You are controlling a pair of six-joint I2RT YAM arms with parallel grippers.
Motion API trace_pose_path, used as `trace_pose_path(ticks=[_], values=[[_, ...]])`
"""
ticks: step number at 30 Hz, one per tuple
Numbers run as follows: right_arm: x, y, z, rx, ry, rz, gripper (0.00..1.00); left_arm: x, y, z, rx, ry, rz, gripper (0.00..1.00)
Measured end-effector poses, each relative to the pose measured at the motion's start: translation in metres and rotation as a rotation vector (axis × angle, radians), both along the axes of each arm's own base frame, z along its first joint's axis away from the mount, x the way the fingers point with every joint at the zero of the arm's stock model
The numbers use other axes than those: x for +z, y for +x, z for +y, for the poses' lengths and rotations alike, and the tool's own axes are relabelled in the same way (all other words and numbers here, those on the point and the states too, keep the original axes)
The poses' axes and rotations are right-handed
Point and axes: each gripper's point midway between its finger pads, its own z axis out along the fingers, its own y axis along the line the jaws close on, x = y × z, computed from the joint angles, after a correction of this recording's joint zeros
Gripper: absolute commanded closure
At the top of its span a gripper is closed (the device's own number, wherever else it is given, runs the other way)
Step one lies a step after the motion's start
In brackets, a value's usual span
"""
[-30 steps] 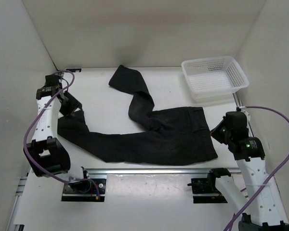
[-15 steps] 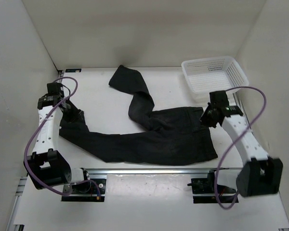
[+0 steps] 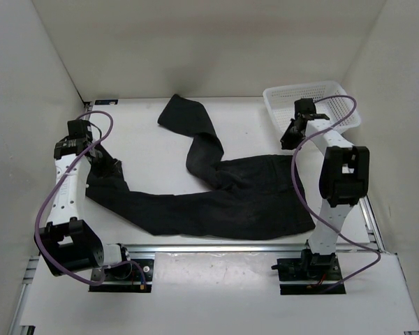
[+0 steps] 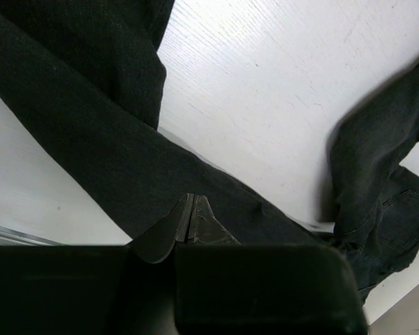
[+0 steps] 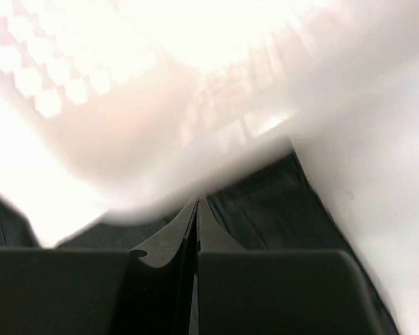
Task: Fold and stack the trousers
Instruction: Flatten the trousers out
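The black long-legged fabric trousers (image 3: 223,199) are pictured spread loosely over the white table (image 3: 140,136), with the waist part lying below and just short of the right gripper (image 3: 290,134) and one leg trailing across to the left gripper (image 3: 109,167). The other leg is bent away towards the far wall, well apart from both. In the left wrist view, the left gripper's (image 4: 190,222) fingertips are pressed together with no gap, raised well above the table at the dark leg cloth. Whether any fabric is pinched between them cannot be made out, black being lost against black. The right gripper (image 5: 197,211) is likewise seen clenched, its tips meeting in a thin line. Directly ahead of it, the white plastic mesh basket (image 5: 91,84) is washed out and blurred, with only its lattice faintly readable. Dark trouser fabric (image 5: 265,202) shows beneath and beside the tips. From above, that gripper is held at the basket's (image 3: 339,98) near left corner, and contact cannot be judged.
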Motion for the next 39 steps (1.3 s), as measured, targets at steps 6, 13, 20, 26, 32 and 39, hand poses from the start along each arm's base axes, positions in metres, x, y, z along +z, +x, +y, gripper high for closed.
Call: trace_pose_path(ticks=[6,13,20,26,32,39], values=[[-0.003,0.038,0.004,0.008,0.005,-0.016,1.0,0.0,-0.001,0.0,-0.007,0.005,0.002,0.9],[0.015,0.075,0.007,0.023,0.009,-0.068,1.0,-0.002,-0.001,0.001,-0.009,0.009,0.011,0.88],[0.029,0.057,0.014,0.044,0.014,-0.08,0.88,-0.003,-0.004,0.003,-0.008,0.022,0.026,0.4],[0.093,-0.033,0.026,0.09,0.037,-0.186,0.22,-0.016,-0.013,0.004,0.018,0.024,0.06,0.09],[0.094,-0.135,0.02,0.088,0.068,-0.237,0.06,-0.065,-0.044,-0.005,0.057,-0.029,0.198,0.09],[0.023,-0.257,0.017,-0.007,0.153,0.003,0.05,-0.095,-0.038,-0.013,0.108,-0.122,0.29,0.11]])
